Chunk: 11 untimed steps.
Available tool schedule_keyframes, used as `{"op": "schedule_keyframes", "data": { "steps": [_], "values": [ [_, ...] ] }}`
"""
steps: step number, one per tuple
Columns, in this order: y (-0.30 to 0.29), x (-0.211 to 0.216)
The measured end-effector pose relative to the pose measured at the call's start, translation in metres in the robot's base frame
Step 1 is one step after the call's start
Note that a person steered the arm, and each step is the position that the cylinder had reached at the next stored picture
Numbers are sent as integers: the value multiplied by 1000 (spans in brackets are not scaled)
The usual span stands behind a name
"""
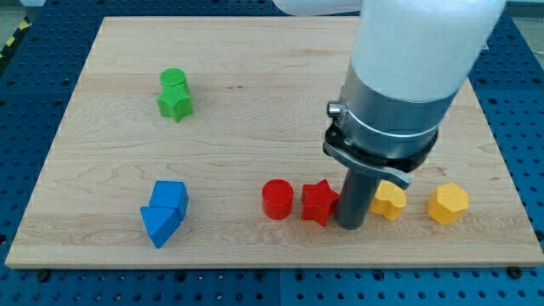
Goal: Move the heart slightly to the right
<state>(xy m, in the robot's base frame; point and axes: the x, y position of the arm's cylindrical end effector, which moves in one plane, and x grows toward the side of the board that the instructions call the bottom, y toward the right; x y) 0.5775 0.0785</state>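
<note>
Two neighbours, red star [319, 202], my tip [351, 224], yellow heart [390, 200]

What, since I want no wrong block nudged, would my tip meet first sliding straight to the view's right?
Probably the yellow heart: my tip sits just left of it, beside the red star, though depth is unclear.

Nothing readable is showing anywhere: no text, label, brand, number or sign on any surface.

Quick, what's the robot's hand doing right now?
No hand, just a rod: my tip holds nothing, sitting between the red star and the yellow heart.
</note>
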Motion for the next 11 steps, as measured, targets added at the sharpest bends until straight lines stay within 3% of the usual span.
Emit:
{"op": "schedule_keyframes", "data": {
  "steps": [3, 4, 8, 9, 11],
  "values": [
    [-17, -2],
    [2, -2],
    [104, -3],
    [112, 20],
    [215, 22]
  ]
}}
